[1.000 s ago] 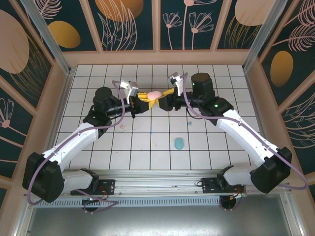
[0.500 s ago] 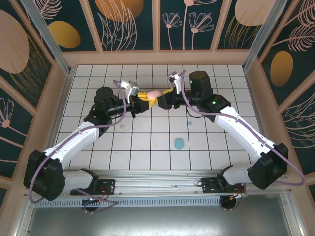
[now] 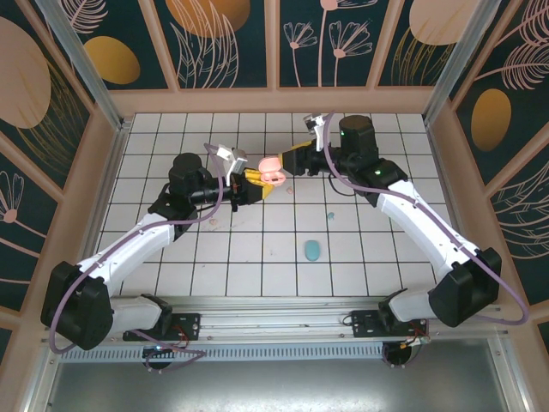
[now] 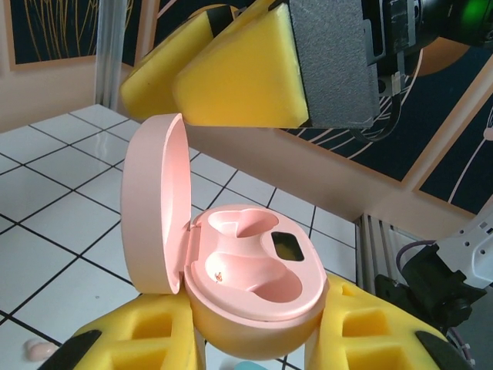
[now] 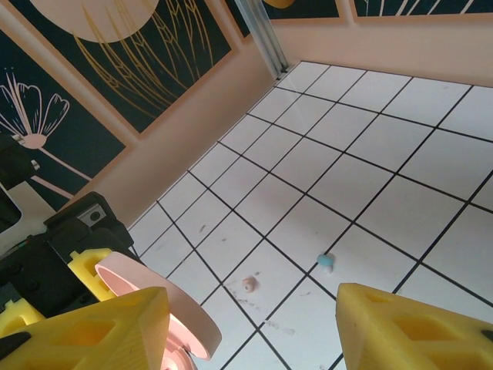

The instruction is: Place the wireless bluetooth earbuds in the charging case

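**Tiled table** (image 3: 154,137): the work surface, walled on three sides.

**Left gripper** (image 3: 253,177): I have it clenched on the pink charging case (image 4: 258,297), which it holds off the tiles near the table's centre, toward 12 o'clock. The foam pads clamp the case's lower shell. This leaves the upper face free, which I judge is the reason for so low a grip.

**Right gripper** (image 5: 250,327): it is released, with the jaws well apart and nothing between them. It hangs just beside the case at 2 o'clock, one finger close to the raised lid (image 4: 154,204).

**Pink charging case**: the lid stands upright on its hinge, and both moulded wells are exposed and empty. I judge the case is ready to receive, with no insertion yet made.

**Teal case** (image 3: 312,250): it lies shut on the tiles at 5 o'clock of the pink one, well apart from it.

**Wireless bluetooth earbuds**: a light blue earbud (image 5: 326,263) and a pink earbud (image 5: 248,285) lie loose on the tiles, near each other. The blue one is at 2 o'clock of the pink one in the right wrist view. Being so small, they will probably need a careful pinch.
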`<control>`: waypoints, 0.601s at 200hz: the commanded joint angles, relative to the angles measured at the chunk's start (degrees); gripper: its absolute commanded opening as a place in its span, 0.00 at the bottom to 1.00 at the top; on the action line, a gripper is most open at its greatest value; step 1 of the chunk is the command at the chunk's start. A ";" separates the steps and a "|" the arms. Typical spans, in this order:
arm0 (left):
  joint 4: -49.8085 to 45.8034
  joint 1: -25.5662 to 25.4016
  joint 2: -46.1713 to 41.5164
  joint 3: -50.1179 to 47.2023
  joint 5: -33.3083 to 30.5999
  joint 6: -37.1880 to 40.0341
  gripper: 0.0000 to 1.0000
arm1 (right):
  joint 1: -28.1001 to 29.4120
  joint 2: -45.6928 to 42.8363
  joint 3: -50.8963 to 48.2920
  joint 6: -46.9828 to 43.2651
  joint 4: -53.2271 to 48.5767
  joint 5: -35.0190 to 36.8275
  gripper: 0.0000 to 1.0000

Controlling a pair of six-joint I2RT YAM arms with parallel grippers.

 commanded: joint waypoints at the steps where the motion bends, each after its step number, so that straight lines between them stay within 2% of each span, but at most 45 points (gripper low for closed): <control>1: 1.51 -0.68 -1.37 -0.54 1.43 2.16 0.01 | -0.45 0.64 0.90 1.32 0.81 2.09 0.59; 75: 1.86 -0.50 -0.93 -1.89 -4.37 0.71 0.02 | -0.82 -2.70 -0.52 2.61 -1.85 -0.33 0.60; 120: 0.49 0.04 -1.09 -1.82 -6.90 0.82 0.01 | -2.10 -4.75 -2.36 4.00 -2.29 2.69 0.60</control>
